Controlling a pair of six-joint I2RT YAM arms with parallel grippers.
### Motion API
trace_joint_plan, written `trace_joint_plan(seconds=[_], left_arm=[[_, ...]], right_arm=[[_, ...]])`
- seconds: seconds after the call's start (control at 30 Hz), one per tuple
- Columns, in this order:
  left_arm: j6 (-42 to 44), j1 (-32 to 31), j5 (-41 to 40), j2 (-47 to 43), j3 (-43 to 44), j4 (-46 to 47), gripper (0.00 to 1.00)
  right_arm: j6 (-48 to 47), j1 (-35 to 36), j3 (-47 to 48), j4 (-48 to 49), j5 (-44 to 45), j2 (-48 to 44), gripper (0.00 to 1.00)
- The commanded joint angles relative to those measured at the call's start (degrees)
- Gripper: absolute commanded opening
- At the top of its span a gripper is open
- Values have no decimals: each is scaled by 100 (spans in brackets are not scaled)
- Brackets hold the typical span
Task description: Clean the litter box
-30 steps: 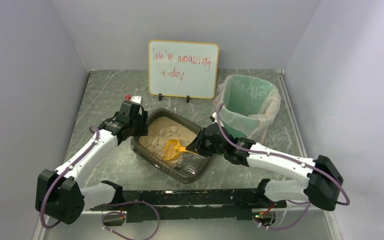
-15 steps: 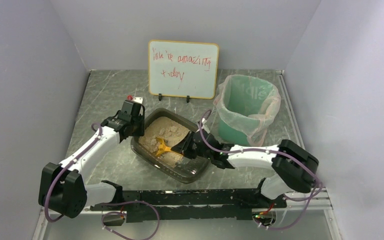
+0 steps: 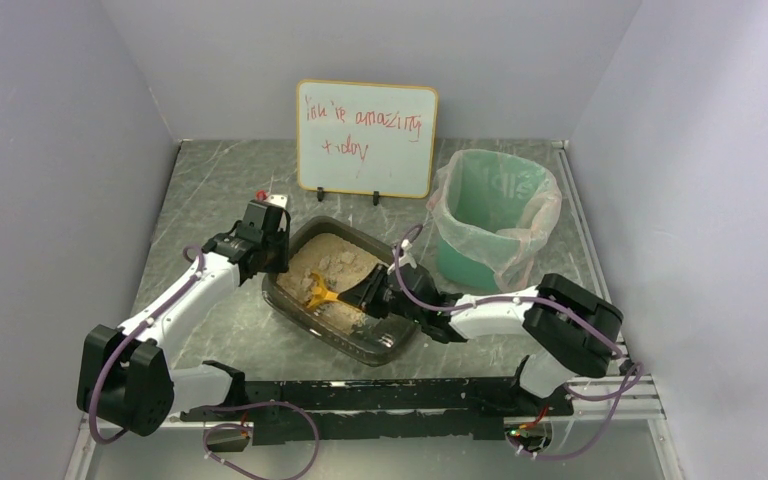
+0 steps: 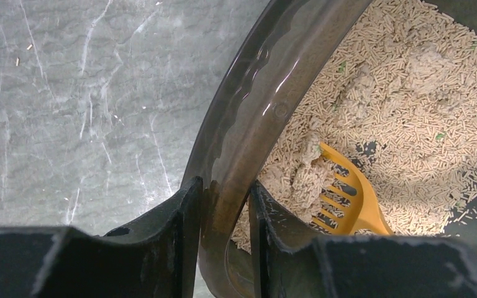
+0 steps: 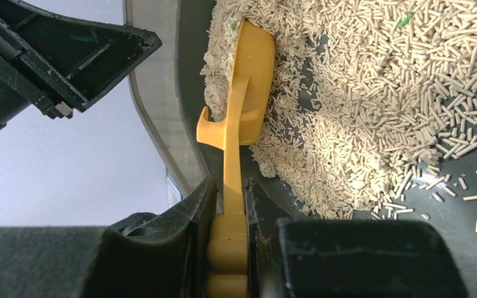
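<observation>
So the left gripper (image 4: 223,191) is pinched on the rim of the litter box (image 3: 360,345) mid-table, and the right gripper (image 5: 230,189) is clamped on the yellow scoop (image 5: 248,81) handle. The scoop's jammed under a clump (image 4: 310,180) right at the wall, so a fast lift could flick pellets onto the grey marbled table (image 3: 210,190). Plain pale walls, with a whiteboard (image 3: 366,138) and a lined green bin (image 3: 495,215) behind.
</observation>
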Motion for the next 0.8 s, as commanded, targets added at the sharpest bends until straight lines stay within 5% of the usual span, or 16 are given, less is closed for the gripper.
trace_joint_plan(seconds=[0.0,0.27,0.77], left_arm=[[-129,-45,250,-57,148,121,37],[-145,-45,220,-102,157,112,49],[-218,-45,28,-660,130,155,84]], right_arm=[[-27,65,-321,920,27,-68,0],[284,45,-1028,1837,267,-406,0],[209,-35,-1676,1859,612,-1231,0]])
